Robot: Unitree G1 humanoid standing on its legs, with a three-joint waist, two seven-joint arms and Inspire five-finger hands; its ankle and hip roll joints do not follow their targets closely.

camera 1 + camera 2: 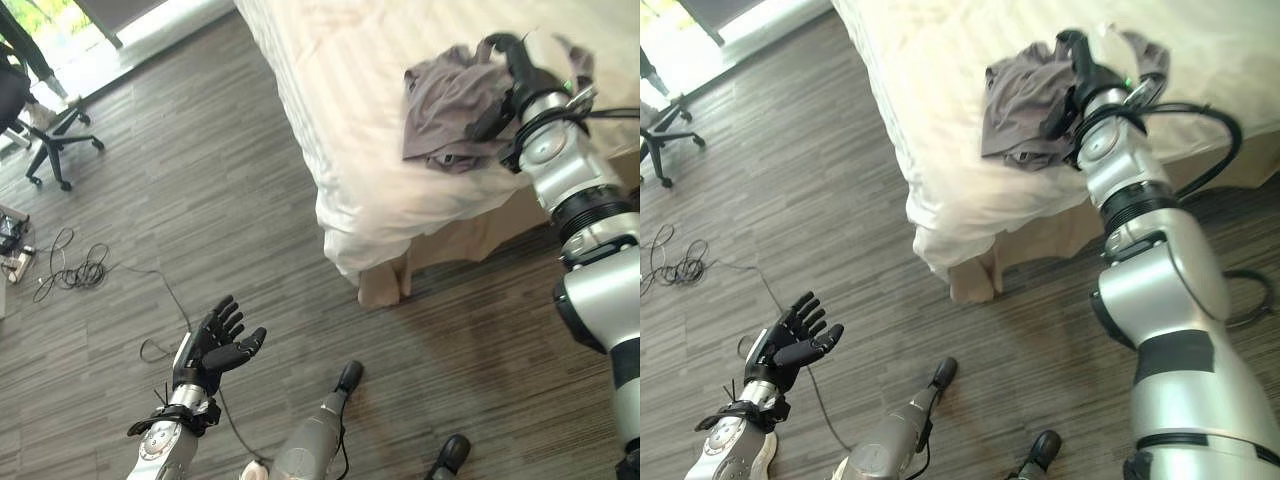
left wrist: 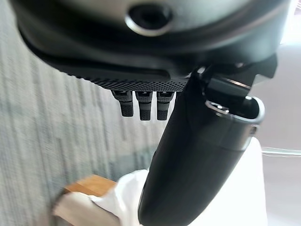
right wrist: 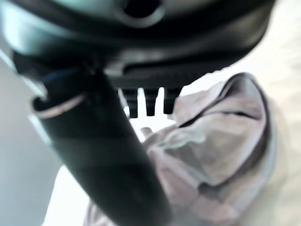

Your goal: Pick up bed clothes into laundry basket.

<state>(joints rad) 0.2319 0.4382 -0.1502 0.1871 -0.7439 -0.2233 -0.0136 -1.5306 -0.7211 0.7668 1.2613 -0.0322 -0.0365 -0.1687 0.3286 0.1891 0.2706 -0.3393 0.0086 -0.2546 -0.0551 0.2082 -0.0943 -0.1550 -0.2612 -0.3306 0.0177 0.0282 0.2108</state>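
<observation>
Low in the head views, the left hand (image 1: pixel 215 345) is hanging over the dark wood floor (image 1: pixel 200 200), palm up, its fingers spread and its thumb standing out to the side, holding nothing. Its own wrist view is showing the thumb (image 2: pixel 197 160) up close and straight, a row of fingertips (image 2: pixel 143 106) beyond it, and past them a white corner of bedding and a wooden bed leg (image 2: pixel 87 186).

The right hand (image 1: pixel 515 75) is reaching over the corner of the bed (image 1: pixel 330 90) and is lying on a crumpled grey-mauve garment (image 1: pixel 445 105), which is sitting on the pale striped sheet near the bed's edge. From the head views the hand is showing mostly its back and wrist, with part of the cloth bunched beyond it, so those views are not telling whether it is gripping. The right wrist view is adding more: the thumb (image 3: pixel 108 155) is stretching out over the garment (image 3: pixel 225 146) and the fingertips (image 3: pixel 148 103) are pointing straight ahead above the sheet, with no cloth showing between them; whether they are touching the fabric I cannot tell.

At the far left of the left eye view, an office chair (image 1: pixel 55 140) is standing on its wheeled base by a bright doorway.
</observation>
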